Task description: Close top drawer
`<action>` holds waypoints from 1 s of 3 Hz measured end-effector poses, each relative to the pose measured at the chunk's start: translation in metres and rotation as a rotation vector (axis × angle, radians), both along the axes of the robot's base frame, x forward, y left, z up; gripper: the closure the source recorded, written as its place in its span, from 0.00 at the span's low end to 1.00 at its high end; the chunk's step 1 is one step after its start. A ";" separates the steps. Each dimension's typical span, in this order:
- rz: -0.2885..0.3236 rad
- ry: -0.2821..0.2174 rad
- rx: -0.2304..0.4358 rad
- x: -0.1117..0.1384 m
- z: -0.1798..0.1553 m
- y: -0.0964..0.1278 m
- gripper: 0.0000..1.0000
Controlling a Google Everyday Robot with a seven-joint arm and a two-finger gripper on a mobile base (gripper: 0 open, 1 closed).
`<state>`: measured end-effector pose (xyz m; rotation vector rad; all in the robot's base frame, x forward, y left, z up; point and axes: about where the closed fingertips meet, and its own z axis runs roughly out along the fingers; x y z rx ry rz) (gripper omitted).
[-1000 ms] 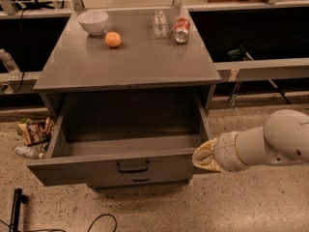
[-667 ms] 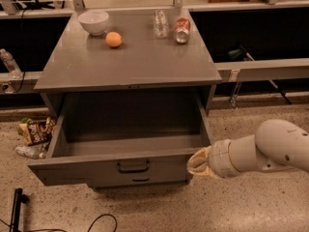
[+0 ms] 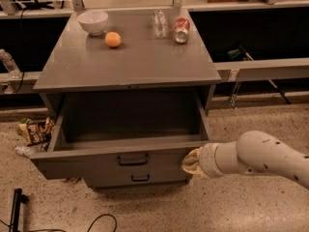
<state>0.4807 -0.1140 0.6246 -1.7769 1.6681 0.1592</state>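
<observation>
Pincer has shifted left, against front of open top drawer.

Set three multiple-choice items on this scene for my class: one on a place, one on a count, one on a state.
1. Where is the tool? A) at the top drawer's front right corner B) inside the drawer C) high in the air
2. How many things are on the cabinet top? A) two B) four C) six
3. The top drawer is: A) shut B) pulled out C) removed
Key: 1A, it sits at the drawer front's right end; 2B, bowl, orange, clear glass, can; 3B, its inside shows.
</observation>
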 end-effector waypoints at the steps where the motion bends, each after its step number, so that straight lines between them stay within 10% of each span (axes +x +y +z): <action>1: -0.031 -0.074 -0.061 0.025 -0.012 -0.012 1.00; 3: -0.012 -0.218 -0.127 0.089 -0.029 -0.025 1.00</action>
